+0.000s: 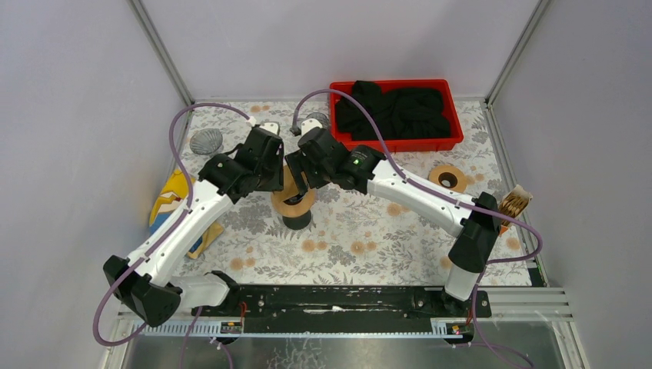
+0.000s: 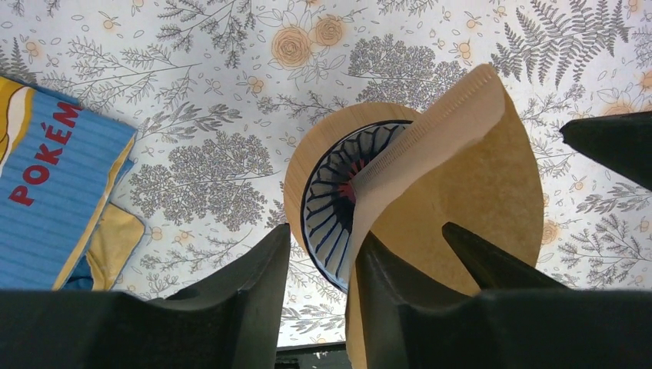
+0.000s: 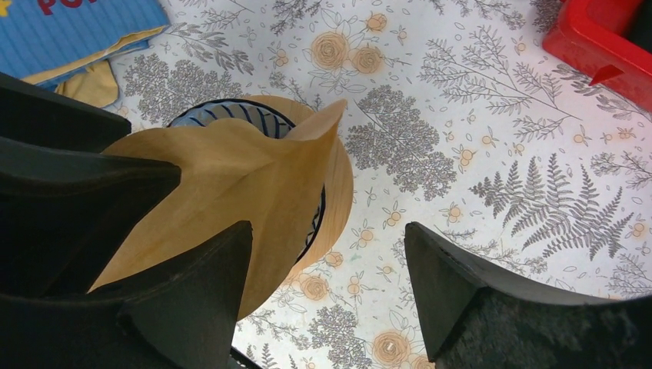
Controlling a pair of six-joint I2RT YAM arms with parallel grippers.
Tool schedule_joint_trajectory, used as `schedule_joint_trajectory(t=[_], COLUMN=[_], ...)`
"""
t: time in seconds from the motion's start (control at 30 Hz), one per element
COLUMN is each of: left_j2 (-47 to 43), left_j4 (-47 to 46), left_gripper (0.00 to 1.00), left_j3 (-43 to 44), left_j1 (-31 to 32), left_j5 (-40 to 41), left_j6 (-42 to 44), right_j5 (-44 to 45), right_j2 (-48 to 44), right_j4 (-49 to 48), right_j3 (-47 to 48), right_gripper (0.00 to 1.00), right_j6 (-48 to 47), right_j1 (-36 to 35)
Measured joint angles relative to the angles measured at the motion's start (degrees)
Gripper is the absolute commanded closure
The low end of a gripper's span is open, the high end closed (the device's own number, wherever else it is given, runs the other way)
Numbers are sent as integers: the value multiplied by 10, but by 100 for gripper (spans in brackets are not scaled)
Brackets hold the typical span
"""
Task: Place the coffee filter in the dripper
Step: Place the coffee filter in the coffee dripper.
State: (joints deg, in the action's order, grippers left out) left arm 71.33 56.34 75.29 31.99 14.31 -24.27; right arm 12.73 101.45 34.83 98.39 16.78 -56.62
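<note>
The filter (image 2: pixel 461 184) is a brown paper cone, flattened, with a crimped seam along one edge and a pointed corner standing up. It hangs tilted just over the dripper (image 2: pixel 330 200), covering part of its mouth but not seated in it. The dripper is a white cone ribbed with dark blue lines, red at the centre, with a wooden ring (image 3: pixel 338 192) round it; in the top view it stands on a black base at the middle of the flowered cloth (image 2: pixel 192 77). Both arms meet right above it and hide most of it from above. The left gripper (image 2: pixel 323 234) has its jaws a little apart, cloth showing in the gap, and the filter's seam runs down along the inner face of one finger. The right gripper (image 3: pixel 329 227) has its jaws wide apart; one finger lies against the filter's lower part, the other is well clear of it. Which finger carries the paper I cannot tell. To the left lies a folded blue and yellow cloth (image 2: pixel 54 184), with a grey shell (image 1: pixel 206 141) behind it. At the back right stands a red bin (image 1: pixel 400 144) full of black fabric (image 1: pixel 392 108), and a tape roll (image 1: pixel 447 177) lies near it.
</note>
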Motion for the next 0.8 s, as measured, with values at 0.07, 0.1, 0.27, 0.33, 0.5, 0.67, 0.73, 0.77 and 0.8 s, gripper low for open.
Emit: schedule_joint_trajectory(t=[0.07,0.1,0.27,0.33,0.5,0.67,0.73,0.77,0.8], left_j2=[0,0,3,7,13,14,13,13,13], left_j4=[-3,-4,-15,-21,-41,-54,-58,-59,-62], left_gripper=[49,48,46,46,48,51,51,52,52], left_j3=[0,0,0,-2,-21,-49,-59,-62,-66], left_j1=[-2,-3,-10,-16,-31,-55,-62,-64,-65], left_j5=[-1,-2,-11,-16,-27,-39,-45,-49,-53], left_j6=[2,4,9,11,18,22,22,22,22], right_j5=[-3,-4,-10,-15,-18,-12,-8,-5,-2], right_j2=[0,0,0,0,1,3,3,3,3], right_j4=[0,0,0,0,0,0,1,2,4], right_j3=[0,0,0,0,0,-2,-6,-7,-8], right_gripper=[20,20,20,20,19,18,18,18,18], right_j6=[0,-1,-1,-2,-5,-10,-12,-13,-14], right_j1=[0,1,1,2,2,2,4,6,8])
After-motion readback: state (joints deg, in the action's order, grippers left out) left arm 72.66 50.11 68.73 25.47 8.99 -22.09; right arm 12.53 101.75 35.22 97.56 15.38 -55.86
